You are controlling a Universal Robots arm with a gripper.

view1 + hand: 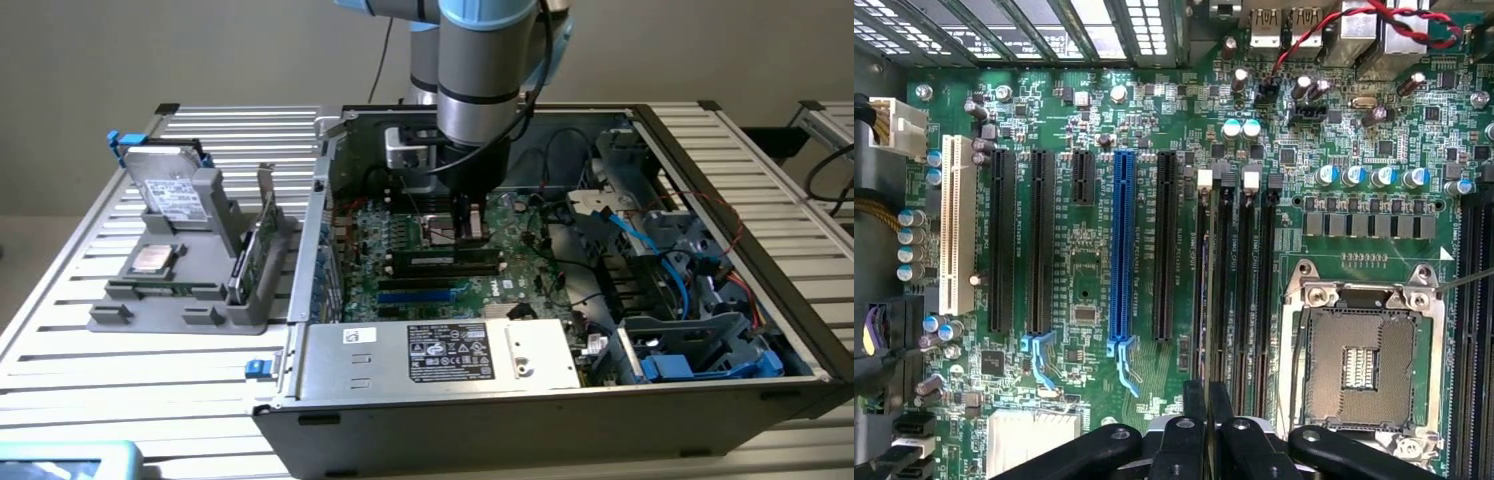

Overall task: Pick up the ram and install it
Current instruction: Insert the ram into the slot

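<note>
The gripper (pixel 465 238) pinches the top edge of the ram (pixel 447 262). The ram stands in a slot, at 12 o'clock from the blue slots (pixel 414 297) in the exterior view. Picking up looks done. I cannot tell if it is clicked in.

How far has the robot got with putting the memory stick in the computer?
Done: the pick-up. The end effector is shut on the ram, seen edge-on in the wrist view.
In hand: it holds the ram low over the black memory slots on the motherboard, inside the open case.
Left: the install. I cannot tell whether the ram is pushed fully into a slot.
</note>
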